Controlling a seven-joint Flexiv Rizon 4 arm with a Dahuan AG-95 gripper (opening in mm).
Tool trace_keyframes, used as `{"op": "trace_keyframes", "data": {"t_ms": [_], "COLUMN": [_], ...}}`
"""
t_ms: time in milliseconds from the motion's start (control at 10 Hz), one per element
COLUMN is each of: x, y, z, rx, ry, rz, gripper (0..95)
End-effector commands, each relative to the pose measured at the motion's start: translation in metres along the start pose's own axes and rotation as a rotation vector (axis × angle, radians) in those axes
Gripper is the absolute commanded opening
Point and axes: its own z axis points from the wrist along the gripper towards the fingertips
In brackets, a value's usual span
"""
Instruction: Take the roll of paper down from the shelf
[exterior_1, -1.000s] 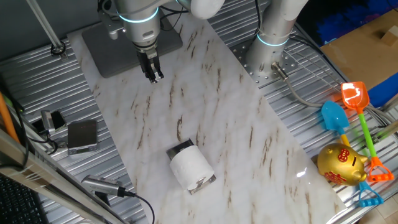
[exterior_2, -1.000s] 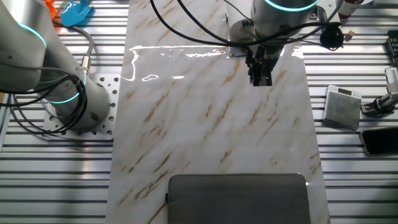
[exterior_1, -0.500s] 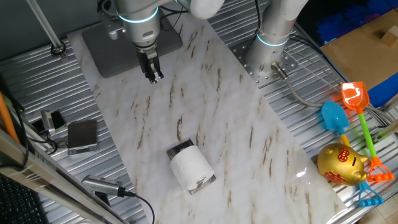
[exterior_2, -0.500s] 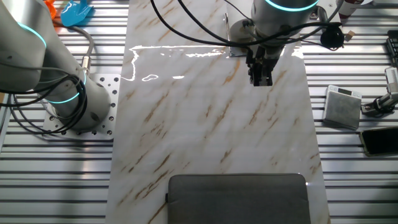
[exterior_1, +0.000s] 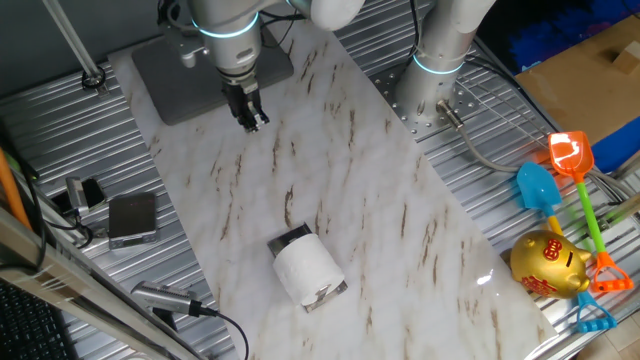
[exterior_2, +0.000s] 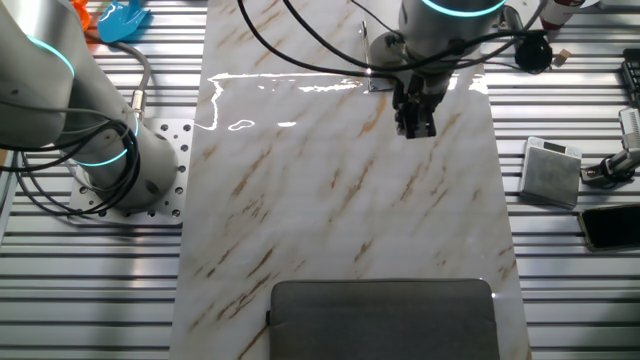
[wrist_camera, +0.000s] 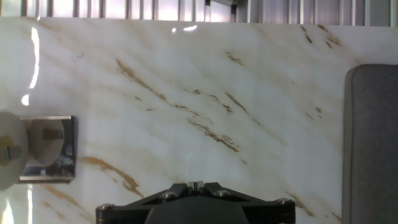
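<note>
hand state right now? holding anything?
Hand: fingers look together, holding nothing; it hangs over the marble, well away from the roll of paper.

Glossy veined marble tabletop (exterior_1: 380, 200), matt white roll of paper (exterior_1: 308, 270), shiny metal-rimmed shelf (wrist_camera: 65, 152).

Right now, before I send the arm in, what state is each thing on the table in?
Roll: on the shelf, lying on its side, untouched.
Shelf: flat on the marble top, roll on it.
Gripper: above the marble near the grey pad, far from the roll, fingers together, holding nothing.
Grey pad: flat at the table's far end, nothing on it.
</note>
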Motion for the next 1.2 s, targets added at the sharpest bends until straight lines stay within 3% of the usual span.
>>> {"op": "trace_keyframes", "data": {"t_ms": [100, 200, 300, 400, 500, 600, 700, 800, 900, 1000, 1200], "x": [0.000, -0.004, -0.006, -0.012, -0.014, -0.020, -0.024, -0.028, -0.028, -0.036, -0.046], "y": [0.001, 0.004, 0.006, 0.013, 0.016, 0.024, 0.024, 0.025, 0.025, 0.028, 0.028], "z": [0.001, 0.002, 0.003, 0.004, 0.005, 0.007, 0.007, 0.007, 0.007, 0.008, 0.012], "rx": [-0.006, 0.001, 0.004, 0.011, 0.012, 0.026, 0.048, 0.054, 0.054, 0.056, 0.039], "ry": [-0.010, -0.007, -0.006, -0.002, -0.002, -0.019, -0.050, -0.063, -0.063, -0.049, -0.032], "rz": [-0.244, -0.393, -0.467, -0.670, -0.743, -0.961, -1.069, -1.153, -1.153, -1.253, -1.313], "gripper": [0.0, 0.0, 0.0, 0.0, 0.0, 0.0, 0.0, 0.0, 0.0, 0.0, 0.0]}}
